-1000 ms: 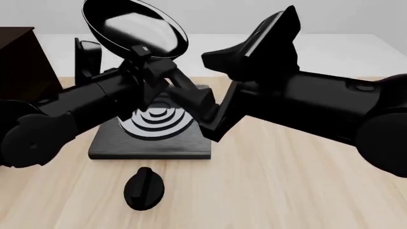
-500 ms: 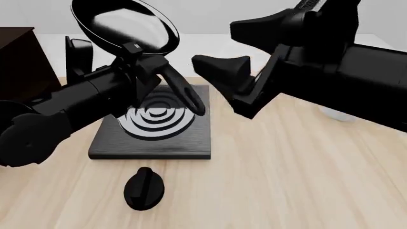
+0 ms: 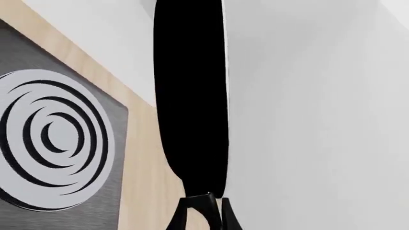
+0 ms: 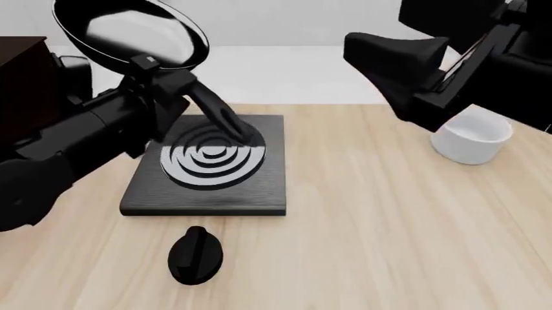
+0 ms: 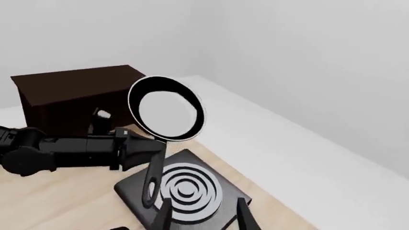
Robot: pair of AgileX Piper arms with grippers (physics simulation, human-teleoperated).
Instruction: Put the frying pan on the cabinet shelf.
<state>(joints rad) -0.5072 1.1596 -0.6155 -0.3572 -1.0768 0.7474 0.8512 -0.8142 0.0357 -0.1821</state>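
2 arms, and we are mid-carry: our left claw (image 4: 164,81) is clamped on the frying pan (image 4: 129,33), held above the stove plate (image 4: 207,187), just right of the cabinet (image 4: 22,64). Next we swing left onto the shelf. Our right claw (image 5: 201,211) hangs spread, empty.
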